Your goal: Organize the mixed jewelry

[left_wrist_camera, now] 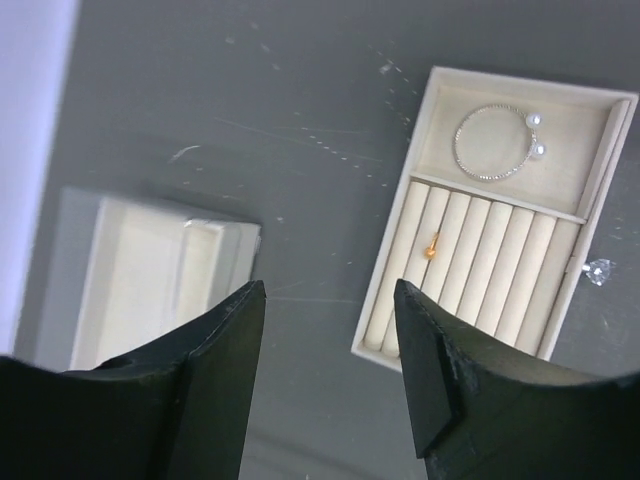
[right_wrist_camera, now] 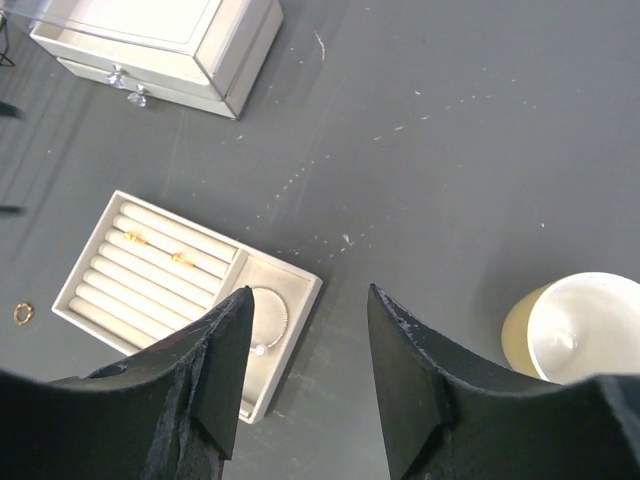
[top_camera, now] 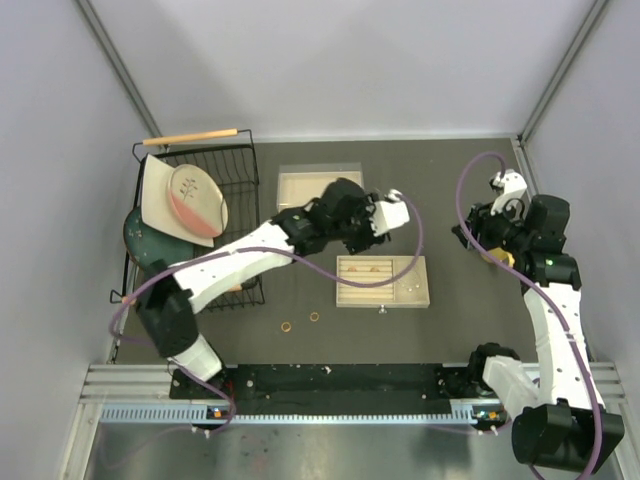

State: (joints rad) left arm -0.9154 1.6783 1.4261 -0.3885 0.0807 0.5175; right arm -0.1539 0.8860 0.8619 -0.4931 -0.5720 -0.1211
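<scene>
The beige slotted tray [top_camera: 345, 297] lies mid-table. The silver bracelet [left_wrist_camera: 492, 143] with two pearl ends rests in its plain compartment and also shows in the right wrist view [right_wrist_camera: 278, 318]. Two gold rings [right_wrist_camera: 135, 238] [right_wrist_camera: 180, 258] sit in the slots; the left wrist view shows one [left_wrist_camera: 432, 245]. Two loose rings [top_camera: 286, 326] [top_camera: 314, 317] lie on the table near the front. My left gripper [top_camera: 375, 238] hangs open and empty above the tray's far edge. My right gripper [top_camera: 480, 235] is open and empty, up at the right.
A white jewellery box [top_camera: 318, 185] stands behind the tray. A yellow cup [right_wrist_camera: 575, 325] sits under the right arm. A crystal knob [left_wrist_camera: 597, 271] sticks out of the tray's side. A black dish rack [top_camera: 235, 160] with plates fills the left.
</scene>
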